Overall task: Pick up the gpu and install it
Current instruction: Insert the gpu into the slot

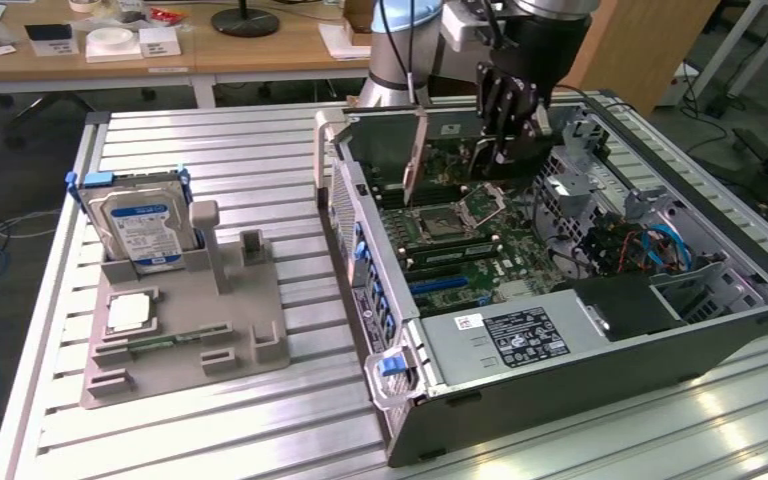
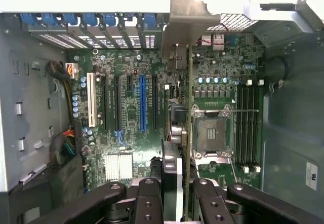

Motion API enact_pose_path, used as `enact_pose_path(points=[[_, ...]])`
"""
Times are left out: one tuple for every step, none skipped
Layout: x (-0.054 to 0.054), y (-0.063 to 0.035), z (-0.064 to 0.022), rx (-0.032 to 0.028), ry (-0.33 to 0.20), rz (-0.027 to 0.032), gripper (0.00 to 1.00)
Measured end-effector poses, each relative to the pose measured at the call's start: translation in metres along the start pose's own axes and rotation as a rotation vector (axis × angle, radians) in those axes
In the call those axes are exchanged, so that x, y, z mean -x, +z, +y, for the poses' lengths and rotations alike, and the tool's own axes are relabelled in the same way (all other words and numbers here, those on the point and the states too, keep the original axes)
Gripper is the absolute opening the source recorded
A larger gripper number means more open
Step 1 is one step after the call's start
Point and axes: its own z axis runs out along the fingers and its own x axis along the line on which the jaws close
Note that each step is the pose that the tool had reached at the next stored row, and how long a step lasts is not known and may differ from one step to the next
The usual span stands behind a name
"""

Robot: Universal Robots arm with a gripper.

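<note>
1. Nearest, at the lower right of the exterior view: the open computer case [image 1: 744,315] lies on its side on the slatted aluminium table [image 1: 184,440], with the labelled power supply [image 1: 531,335] at its near end.
2. Left of centre: a grey parts stand [image 1: 191,345] carries the square CPU chip [image 1: 131,312] and, behind it, the upright hard drive [image 1: 144,228]. Neither is touched.
3. Centre: the motherboard [image 1: 491,255] is exposed. The wrist view shows its empty CPU socket [image 2: 210,135], a blue expansion slot [image 2: 143,102] and a white slot [image 2: 91,100]. No slot holds a card.
4. Upper centre, farthest: the gripper [image 1: 502,140] reaches down into the case with its fingers [image 2: 148,203] closed on the gpu [image 2: 189,107]. The card is held on edge, and its pale metal bracket [image 1: 419,150] points toward the case's rear wall.
5. Progress, as a judgement: the pick-up is done, and the card is off the stand and inside the case. Installation is unfinished. The card's edge runs between the slots and the CPU socket, apparently above the board and not seated. How high it hangs cannot be told.
</note>
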Motion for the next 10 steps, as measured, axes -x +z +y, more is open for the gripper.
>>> enact_pose_path(points=[[0.000,0.0018,0.0001,0.0028,-0.001,0.0002,0.28],[0.000,0.0035,0.0001,0.0056,-0.001,0.0002,0.28],[0.000,0.0050,0.0002,0.0083,-0.001,0.0003,0.28],[0.000,0.0065,0.0002,0.0108,-0.001,0.0004,0.28],[-0.001,0.0085,0.0003,0.0134,-0.001,0.0005,0.28],[-0.001,0.0102,0.0003,0.0150,-0.001,0.0006,0.28],[-0.002,0.0120,0.0003,0.0164,-0.001,0.0006,0.28],[-0.004,0.0136,0.0003,0.0175,-0.002,0.0008,0.28],[-0.006,0.0153,0.0002,0.0183,-0.003,0.0008,0.28],[-0.008,0.0170,0.0002,0.0186,-0.004,0.0006,0.28]])
